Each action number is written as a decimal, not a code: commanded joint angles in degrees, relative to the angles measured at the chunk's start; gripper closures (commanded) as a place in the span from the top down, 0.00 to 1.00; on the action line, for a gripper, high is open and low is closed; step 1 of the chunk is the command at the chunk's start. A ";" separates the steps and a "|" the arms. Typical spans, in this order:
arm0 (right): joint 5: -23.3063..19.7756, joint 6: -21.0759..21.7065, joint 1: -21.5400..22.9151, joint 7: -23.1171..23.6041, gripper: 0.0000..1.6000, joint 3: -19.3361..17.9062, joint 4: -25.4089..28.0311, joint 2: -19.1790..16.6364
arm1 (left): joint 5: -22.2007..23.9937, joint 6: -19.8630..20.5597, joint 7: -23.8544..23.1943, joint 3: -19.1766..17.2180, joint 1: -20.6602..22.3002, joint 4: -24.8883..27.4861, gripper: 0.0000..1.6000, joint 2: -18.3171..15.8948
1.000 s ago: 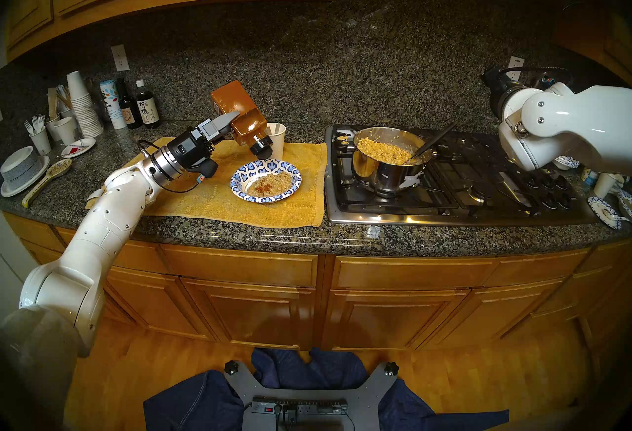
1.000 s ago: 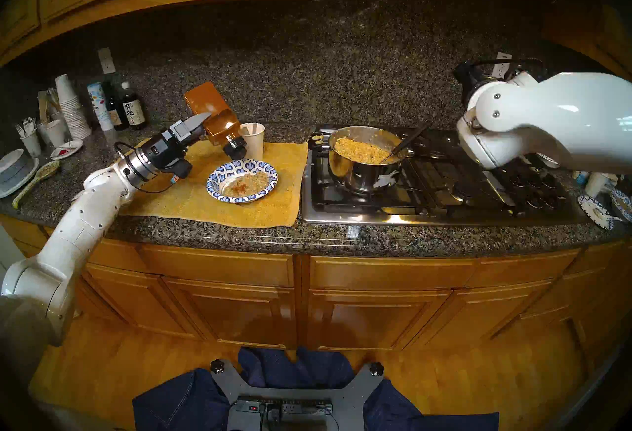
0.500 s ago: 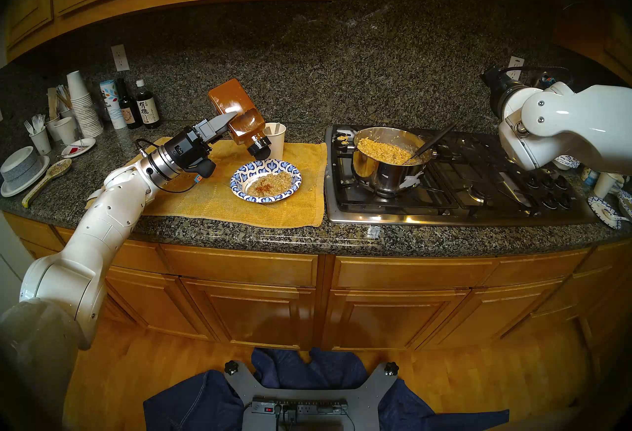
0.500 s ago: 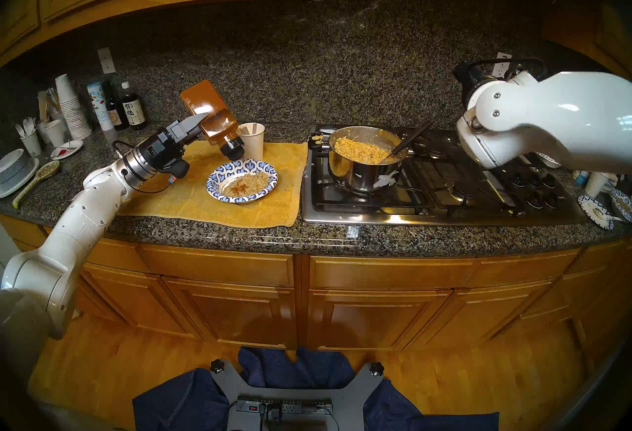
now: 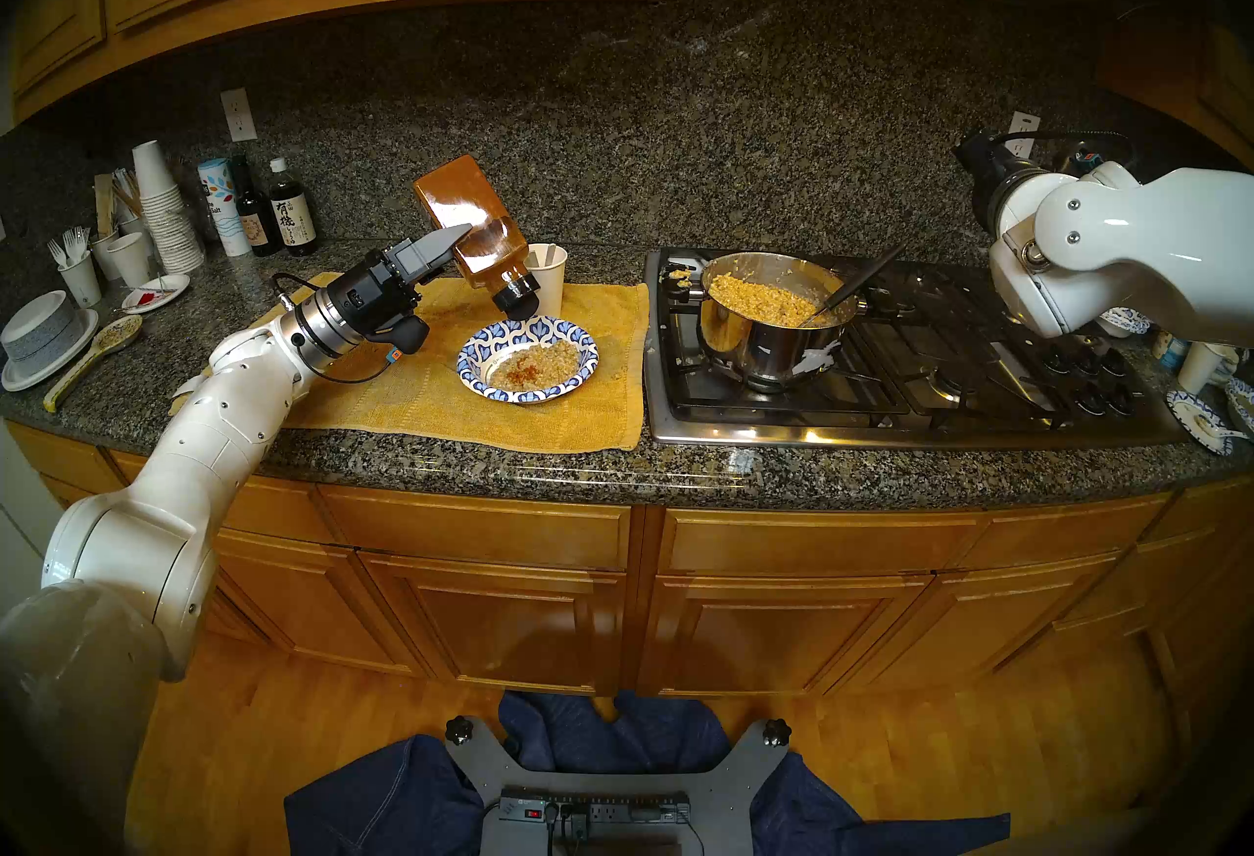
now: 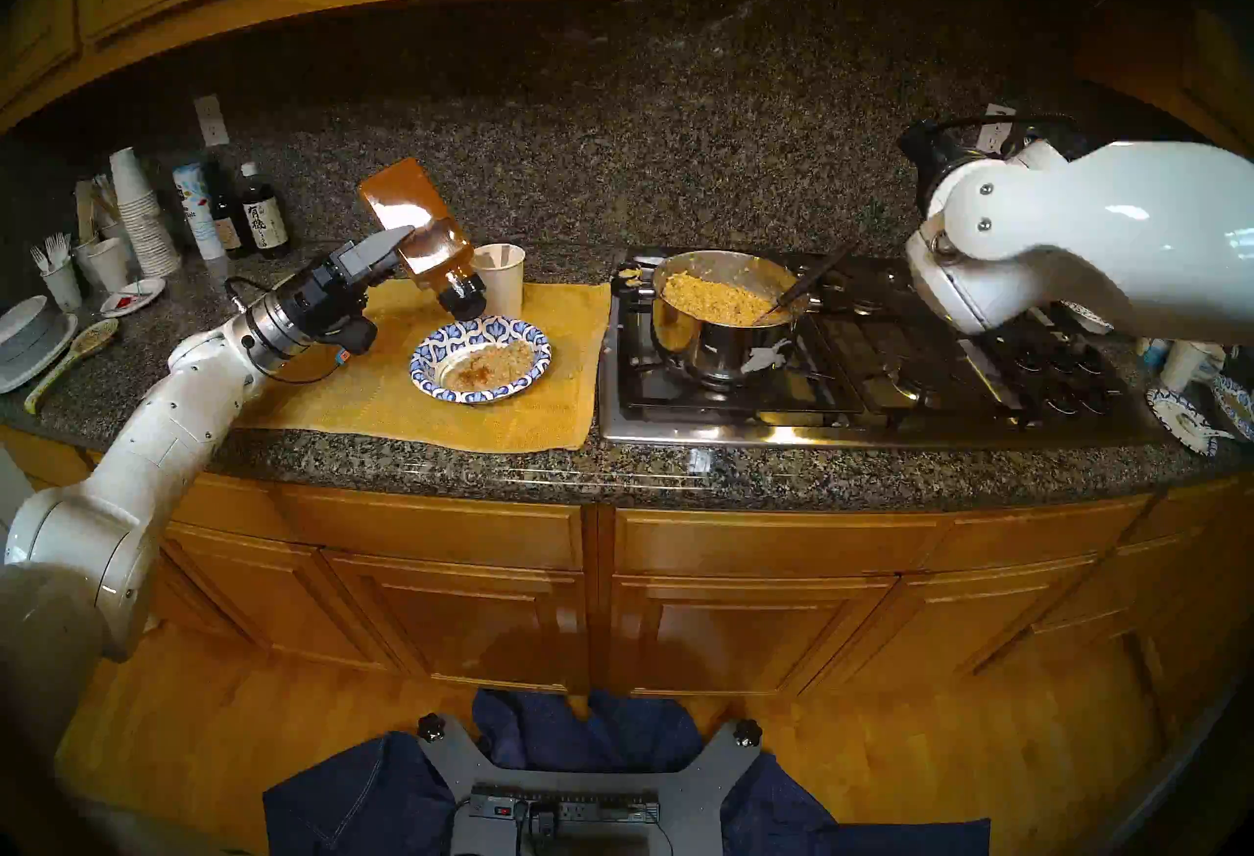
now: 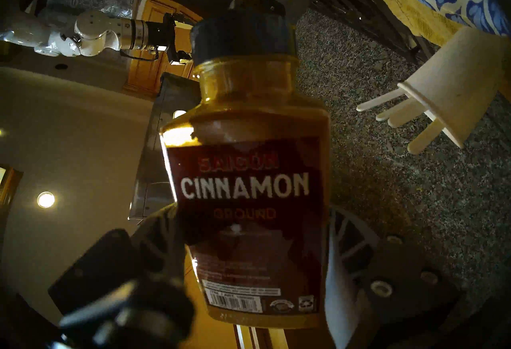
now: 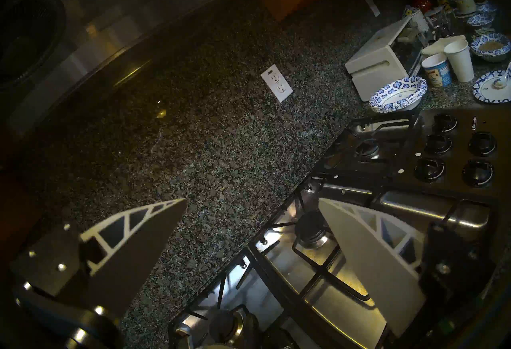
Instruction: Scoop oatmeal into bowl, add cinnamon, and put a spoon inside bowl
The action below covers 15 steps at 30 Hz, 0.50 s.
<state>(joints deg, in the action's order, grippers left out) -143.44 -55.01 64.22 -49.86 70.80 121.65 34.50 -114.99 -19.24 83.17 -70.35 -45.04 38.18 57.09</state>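
From the head camera, the left end effector [image 5: 453, 237] grips the cinnamon jar [image 5: 475, 230], tilted lid-down just above the far rim of the bowl [image 5: 475, 352] of oatmeal [image 5: 536, 362]. The left wrist view shows its label. The right wrist view shows the right end effector [image 8: 253, 203] spread wide, holding nothing, over the stove [image 8: 414, 210].

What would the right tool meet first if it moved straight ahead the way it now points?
Probably the speckled granite backsplash. The open right tool holds nothing, and in its wrist view nothing stands between its fingers and that wall. The stove lies below and to one side of the line, though depth is hard to judge.
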 commanded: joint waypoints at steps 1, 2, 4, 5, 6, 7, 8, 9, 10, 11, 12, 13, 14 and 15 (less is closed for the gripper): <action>1.30 0.01 1.82 -2.99 1.00 -1.21 -0.53 0.01 | -0.71 0.80 1.83 -0.08 4.61 -0.08 0.00 -0.52; 1.35 0.01 1.82 -3.06 1.00 -1.22 -0.52 0.01 | -0.98 1.17 1.83 -0.04 4.65 -0.40 0.00 -0.55; 1.41 0.01 1.82 -3.13 1.00 -1.23 -0.51 0.00 | -1.38 1.55 1.81 0.03 4.80 -0.85 0.00 -0.56; 1.40 0.01 1.82 -3.11 1.00 -1.23 -0.51 0.00 | -1.55 1.73 1.83 0.06 4.93 -1.17 0.00 -0.51; 1.42 0.01 1.82 -3.13 1.00 -1.24 -0.51 -0.01 | -1.81 2.13 1.44 0.04 5.05 -1.37 0.00 -0.48; 1.42 0.01 1.82 -3.12 1.00 -1.23 -0.51 -0.01 | -2.10 2.50 1.11 0.06 5.16 -1.51 0.00 -0.52; 1.41 0.01 1.82 -3.09 1.00 -1.23 -0.51 -0.01 | -2.30 2.75 1.01 0.05 5.28 -1.68 0.00 -0.52; 1.39 0.01 1.82 -3.06 1.00 -1.22 -0.51 -0.01 | -2.47 2.91 0.74 0.01 5.45 -1.85 0.00 -0.53; 1.36 0.01 1.81 -3.00 1.00 -1.21 -0.52 -0.01 | -2.76 3.07 0.19 0.04 5.68 -1.91 0.00 -0.61; 1.33 0.01 1.81 -2.95 1.00 -1.20 -0.52 -0.01 | -2.90 3.13 0.13 0.02 5.90 -2.11 0.00 -0.58; 1.32 0.01 1.81 -2.92 1.00 -1.19 -0.52 0.00 | -3.02 3.17 -0.14 -0.17 5.80 -1.94 0.00 -0.59; 1.30 0.01 1.81 -2.88 1.00 -1.18 -0.53 0.00 | -3.34 3.28 -0.44 0.04 6.27 -2.25 0.00 -0.61; 1.27 0.01 1.81 -2.84 1.00 -1.17 -0.53 0.00 | -3.38 3.23 -0.58 -0.04 6.41 -2.26 0.00 -0.56; 1.25 0.01 1.81 -2.79 1.00 -1.16 -0.53 0.00 | -3.70 3.38 -0.88 -0.09 6.67 -2.12 0.00 -0.54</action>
<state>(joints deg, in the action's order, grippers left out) -143.33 -55.01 64.25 -49.86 70.78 121.67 34.51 -118.85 -16.56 83.23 -69.31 -43.40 35.21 56.57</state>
